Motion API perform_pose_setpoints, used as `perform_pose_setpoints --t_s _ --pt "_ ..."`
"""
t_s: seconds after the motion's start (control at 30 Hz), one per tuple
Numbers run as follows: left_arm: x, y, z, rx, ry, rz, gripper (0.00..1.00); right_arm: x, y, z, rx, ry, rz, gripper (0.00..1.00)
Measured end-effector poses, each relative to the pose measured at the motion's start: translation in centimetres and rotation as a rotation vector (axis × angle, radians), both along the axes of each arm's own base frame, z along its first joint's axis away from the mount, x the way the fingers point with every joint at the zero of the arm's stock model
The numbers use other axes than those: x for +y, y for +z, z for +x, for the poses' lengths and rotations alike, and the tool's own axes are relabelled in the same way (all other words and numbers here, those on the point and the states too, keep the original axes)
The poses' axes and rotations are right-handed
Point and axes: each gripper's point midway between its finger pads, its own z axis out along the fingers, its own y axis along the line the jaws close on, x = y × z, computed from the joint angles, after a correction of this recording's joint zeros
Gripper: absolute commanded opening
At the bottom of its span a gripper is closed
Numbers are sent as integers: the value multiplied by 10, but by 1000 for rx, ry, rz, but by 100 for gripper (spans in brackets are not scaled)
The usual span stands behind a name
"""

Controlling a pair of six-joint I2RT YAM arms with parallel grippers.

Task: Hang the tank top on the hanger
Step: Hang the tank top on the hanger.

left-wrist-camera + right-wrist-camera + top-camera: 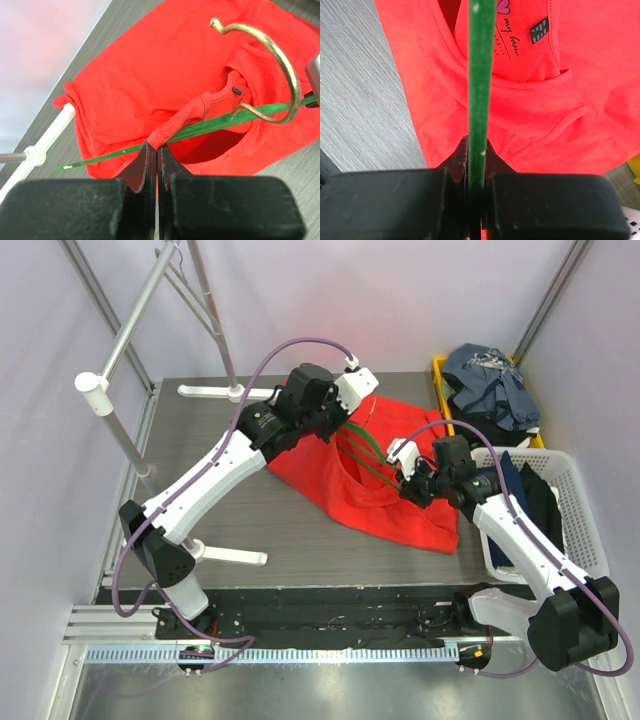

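Note:
The bright red tank top (395, 510) lies spread on the dark table, its neckline open toward the middle. The thin green hanger (362, 455) slants across it. In the left wrist view its brass hook (280, 60) rises above the neck opening. My left gripper (342, 430) is shut on a bunched red strap edge of the tank top (170, 127), right beside the green bar (215, 122). My right gripper (406, 484) is shut on the hanger's green bar (481, 75), which runs straight up between its jaws over the red tank top (560, 100).
A yellow bin (440, 390) with blue-grey clothes (490, 380) stands at the back right. A white basket (580, 502) holding dark clothes sits at the right edge. A metal garment rack (130, 340) with white feet (215, 392) stands on the left.

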Motion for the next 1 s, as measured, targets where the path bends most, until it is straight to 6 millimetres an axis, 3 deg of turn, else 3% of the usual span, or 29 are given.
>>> perform_pose_setpoints --t_s 0.37,0.63,0.87,1.0 --pt "3 5 -1 7 21 -14 0 -2 -4 1 -6 -7 -8 1" --pt "2 31 -3 -21 18 -60 0 -5 -11 1 10 -20 -27 1" --pt "2 29 -7 -1 11 -68 0 -10 -9 9 -20 -50 -45 1" --pt "4 24 -9 8 12 -55 12 -12 0 8 -53 -59 -42 1"
